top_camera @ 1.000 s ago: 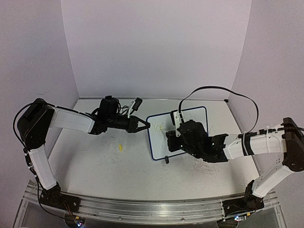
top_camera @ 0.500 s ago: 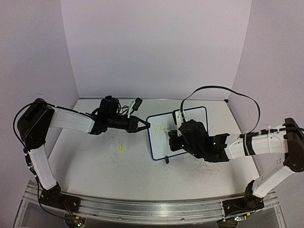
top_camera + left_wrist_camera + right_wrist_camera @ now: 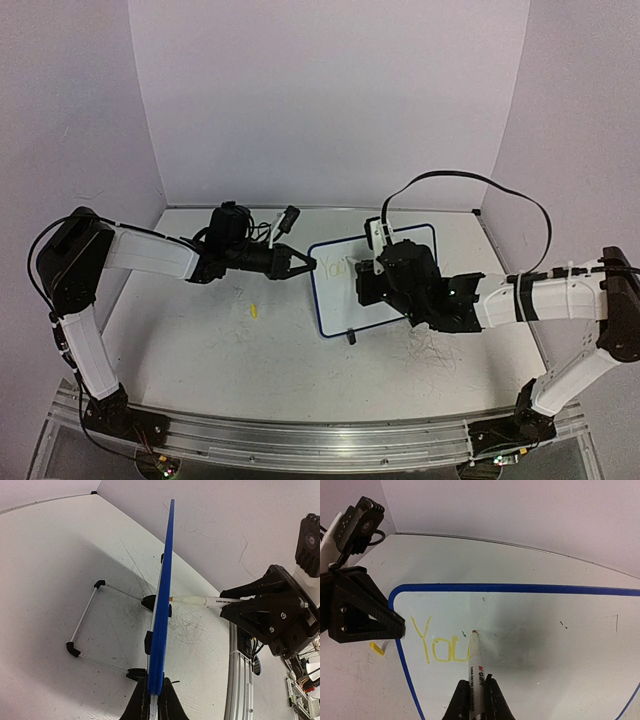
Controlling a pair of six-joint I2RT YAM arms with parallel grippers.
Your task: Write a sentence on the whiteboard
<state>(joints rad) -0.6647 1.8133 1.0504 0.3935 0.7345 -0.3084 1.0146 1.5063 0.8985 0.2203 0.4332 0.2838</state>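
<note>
The whiteboard (image 3: 345,300) stands tilted on the table, blue-rimmed, with black feet. My left gripper (image 3: 306,263) is shut on its left edge; in the left wrist view the board (image 3: 163,605) shows edge-on between the jaws (image 3: 153,702). My right gripper (image 3: 476,700) is shut on a white marker (image 3: 476,672), tip touching the board (image 3: 545,630). The sentence (image 3: 440,642) reads "You" in yellow, the last letter partly behind the marker. The marker also shows in the left wrist view (image 3: 200,600). The right gripper (image 3: 368,283) hangs over the board in the top view.
A small yellow marker cap (image 3: 254,311) lies on the table left of the board, also in the right wrist view (image 3: 376,649). A wire stand (image 3: 90,622) with black corners lies behind the board. The table (image 3: 220,350) carries scribble marks. Walls enclose three sides.
My right gripper has moved up and slightly right along the board with the marker. The left arm and the board have not moved.
</note>
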